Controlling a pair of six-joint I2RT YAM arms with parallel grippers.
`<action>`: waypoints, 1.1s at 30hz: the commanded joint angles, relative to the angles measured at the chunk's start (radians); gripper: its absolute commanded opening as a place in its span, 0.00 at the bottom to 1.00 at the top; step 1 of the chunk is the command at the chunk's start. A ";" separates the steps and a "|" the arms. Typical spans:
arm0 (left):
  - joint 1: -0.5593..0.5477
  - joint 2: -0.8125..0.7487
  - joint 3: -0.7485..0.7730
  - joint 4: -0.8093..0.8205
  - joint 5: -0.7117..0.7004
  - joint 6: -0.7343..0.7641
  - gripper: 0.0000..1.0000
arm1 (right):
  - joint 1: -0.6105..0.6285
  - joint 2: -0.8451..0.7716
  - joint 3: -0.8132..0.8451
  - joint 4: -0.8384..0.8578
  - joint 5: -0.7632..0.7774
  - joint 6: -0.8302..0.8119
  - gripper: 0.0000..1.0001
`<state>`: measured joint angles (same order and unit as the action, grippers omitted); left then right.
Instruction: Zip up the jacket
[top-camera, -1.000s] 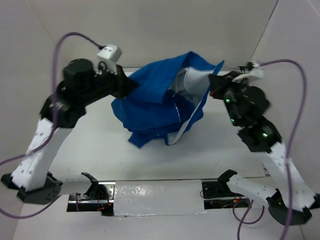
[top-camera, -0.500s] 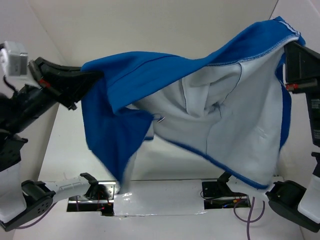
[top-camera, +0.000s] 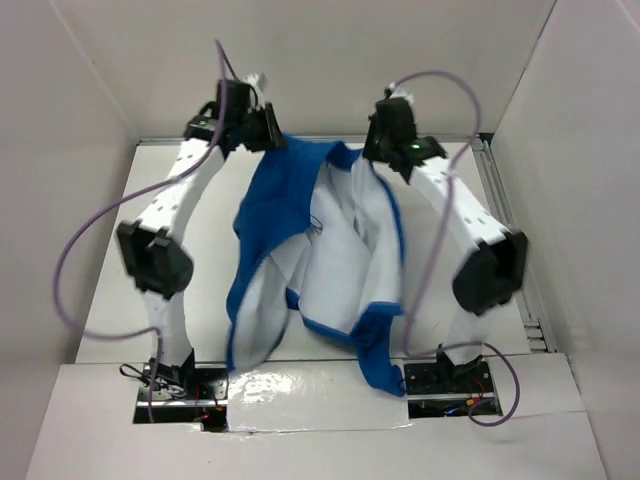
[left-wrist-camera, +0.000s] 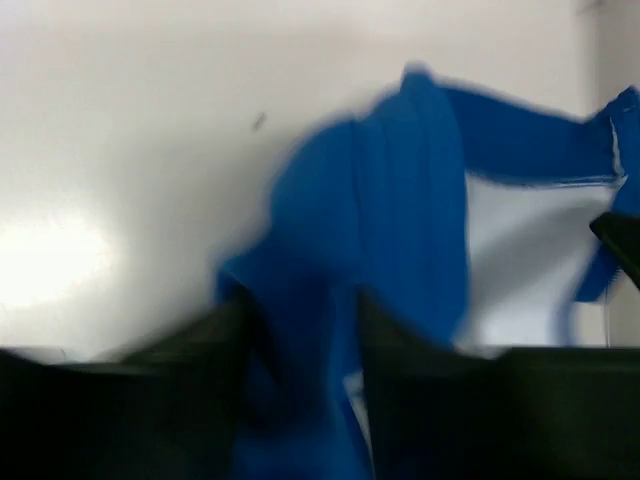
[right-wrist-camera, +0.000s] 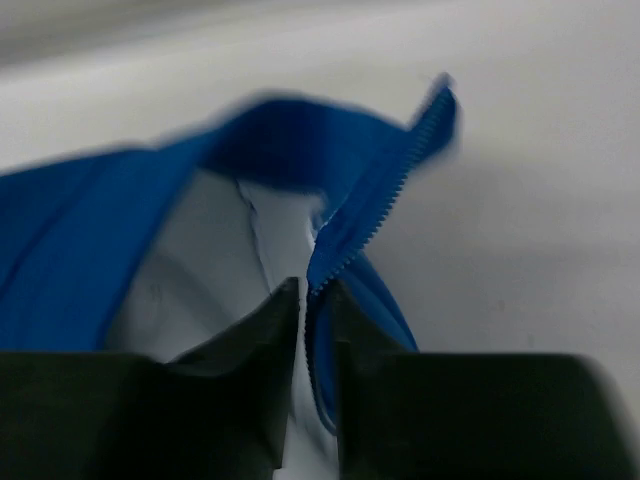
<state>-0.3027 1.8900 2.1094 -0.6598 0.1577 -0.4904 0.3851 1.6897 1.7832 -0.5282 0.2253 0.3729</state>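
The royal-blue jacket (top-camera: 300, 250) with white lining hangs open, stretched from the far end of the table toward the near edge. My left gripper (top-camera: 262, 132) is shut on a bunch of its blue fabric at the far left; the left wrist view shows the blue cloth (left-wrist-camera: 380, 200) pinched between the dark fingers, blurred. My right gripper (top-camera: 372, 152) is shut on the jacket's front edge at the far right; the right wrist view shows the zipper teeth (right-wrist-camera: 385, 200) rising from between the fingers, with white lining (right-wrist-camera: 200, 260) to the left.
White walls (top-camera: 320, 60) close in the table at the back and both sides. A metal rail (top-camera: 500, 210) runs along the right edge. The arm bases (top-camera: 180, 385) stand at the near edge, and purple cables (top-camera: 80, 250) loop beside both arms.
Both arms have swung from a wide raised spread to the far end of the table, close together. The jacket has come down from being held up spread to hanging toward the near edge.
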 joint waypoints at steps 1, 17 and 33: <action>0.063 0.204 0.143 -0.113 0.100 -0.074 0.65 | -0.046 0.164 0.062 -0.025 -0.063 0.086 0.30; 0.094 -0.559 -0.871 0.075 0.184 -0.172 0.99 | 0.080 -0.110 -0.430 0.146 -0.405 0.032 0.98; -0.156 -0.864 -1.437 0.129 0.339 -0.287 0.99 | 0.282 0.315 -0.174 0.053 0.043 -0.291 0.94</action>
<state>-0.4282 1.0618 0.7136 -0.5522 0.4557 -0.7593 0.6724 1.9617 1.5055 -0.4911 0.2005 0.1730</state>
